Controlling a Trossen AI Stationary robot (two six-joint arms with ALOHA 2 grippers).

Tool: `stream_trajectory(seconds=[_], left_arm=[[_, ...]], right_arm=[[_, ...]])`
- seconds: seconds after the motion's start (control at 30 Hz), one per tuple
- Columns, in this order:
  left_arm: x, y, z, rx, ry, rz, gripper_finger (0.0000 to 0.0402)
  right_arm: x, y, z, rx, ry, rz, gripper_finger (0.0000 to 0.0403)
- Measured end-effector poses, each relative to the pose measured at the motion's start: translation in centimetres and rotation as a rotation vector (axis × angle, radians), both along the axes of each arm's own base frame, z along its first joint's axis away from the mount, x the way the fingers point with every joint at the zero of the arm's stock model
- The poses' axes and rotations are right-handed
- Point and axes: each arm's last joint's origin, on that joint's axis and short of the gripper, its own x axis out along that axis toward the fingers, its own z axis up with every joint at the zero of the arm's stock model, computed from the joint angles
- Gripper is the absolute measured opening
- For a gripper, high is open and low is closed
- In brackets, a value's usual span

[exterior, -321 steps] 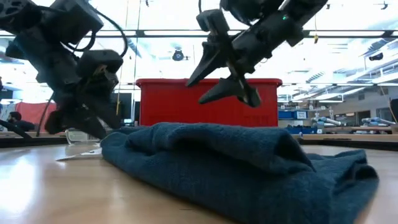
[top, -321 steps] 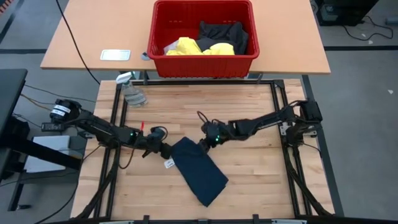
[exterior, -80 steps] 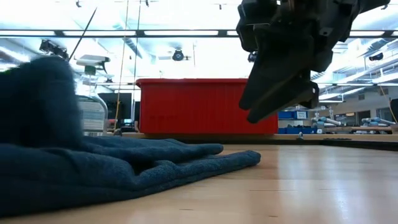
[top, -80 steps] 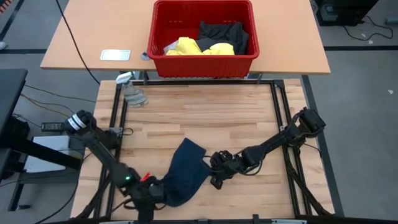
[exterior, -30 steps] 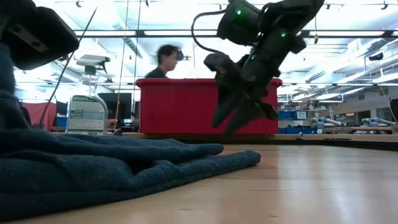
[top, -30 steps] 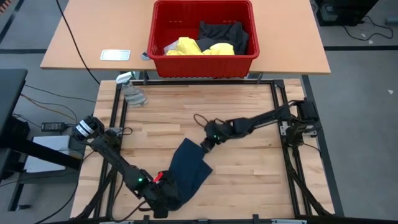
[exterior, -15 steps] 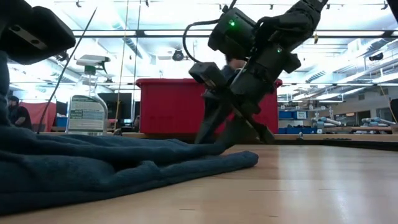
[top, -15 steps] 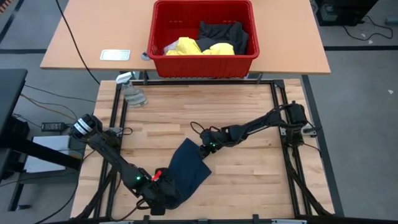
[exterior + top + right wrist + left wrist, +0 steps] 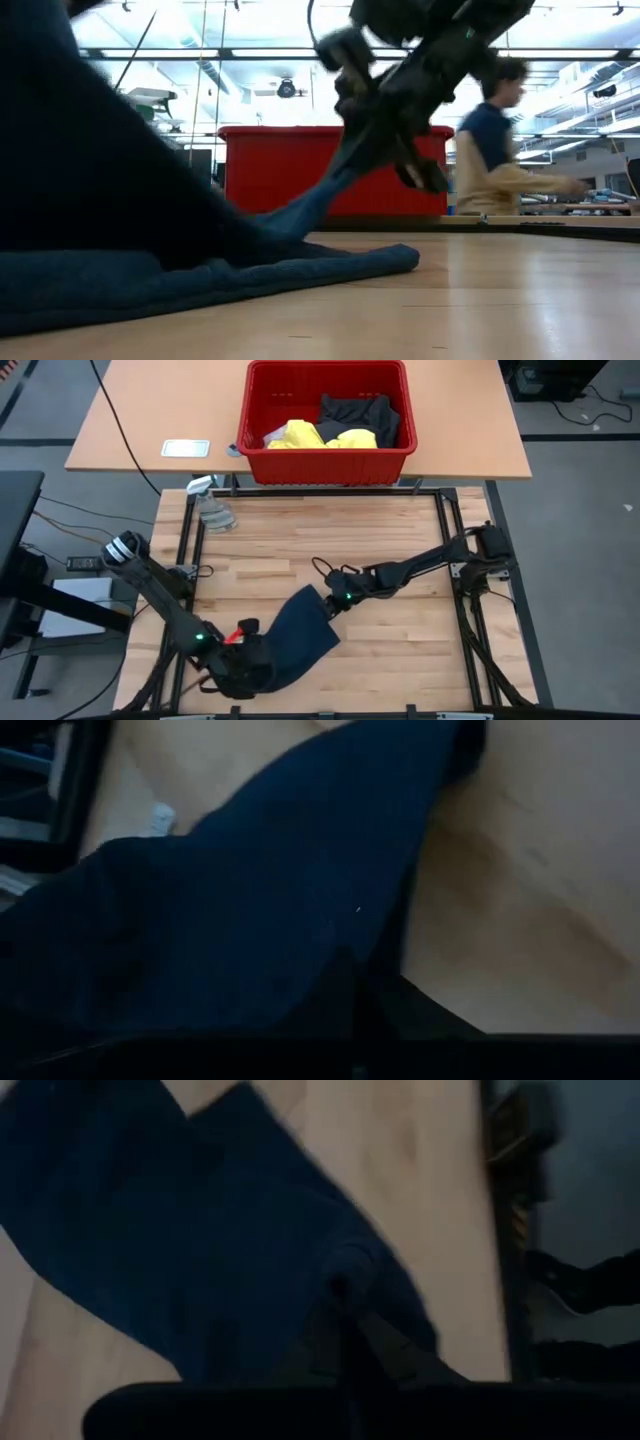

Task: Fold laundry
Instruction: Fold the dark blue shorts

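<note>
I have the navy garment [image 9: 295, 632] pinched at two ends on the wooden table [image 9: 400, 540]. My left gripper [image 9: 262, 668] is clamped tight on the cloth's near end, close to the table's near edge and left of centre, and that end is bunched up off the wood. My right gripper [image 9: 327, 603] is closed on the garment's far corner, near the middle of the table, and in the low view that corner rises in a taut strip from the flat part of the cloth up to my fingers. The rest of the garment lies on the wood between my two grippers. Beyond the table's far edge, on the other table, stands the red basket [image 9: 262, 455] with a yellow shirt [image 9: 305, 434] and a dark grey piece [image 9: 360, 415] inside. A spray bottle [image 9: 210, 506] lies at the far left corner. In the low view a person [image 9: 490, 140] stands behind the table.
</note>
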Motion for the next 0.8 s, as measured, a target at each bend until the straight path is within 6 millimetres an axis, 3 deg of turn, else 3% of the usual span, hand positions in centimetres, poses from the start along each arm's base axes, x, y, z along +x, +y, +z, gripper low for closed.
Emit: stream_trajectory(seconds=[0.17, 0.4, 0.6, 0.8], left_arm=[[-1.6, -0.8, 1.7, 0.003, -0.017, -0.103, 0.0006], [-3.6, -2.4, 0.5, 0.003, 0.042, -0.132, 0.0006], [-3.3, -3.0, -1.8, 0.007, 0.08, -0.083, 0.003], [-2.6, -3.5, -1.8, -0.068, 0.038, -0.05, 0.0074]], right_arm=[[-0.6, 2.6, 1.0, 0.074, -0.014, 0.024, 0.0004], [-1.5, 6.1, -0.2, 0.049, 0.032, -0.006, 0.0002], [-1.0, 5.7, -2.1, -0.033, 0.059, -0.01, 0.0027], [-0.6, 4.3, -2.6, -0.02, 0.081, 0.026, 0.0089]])
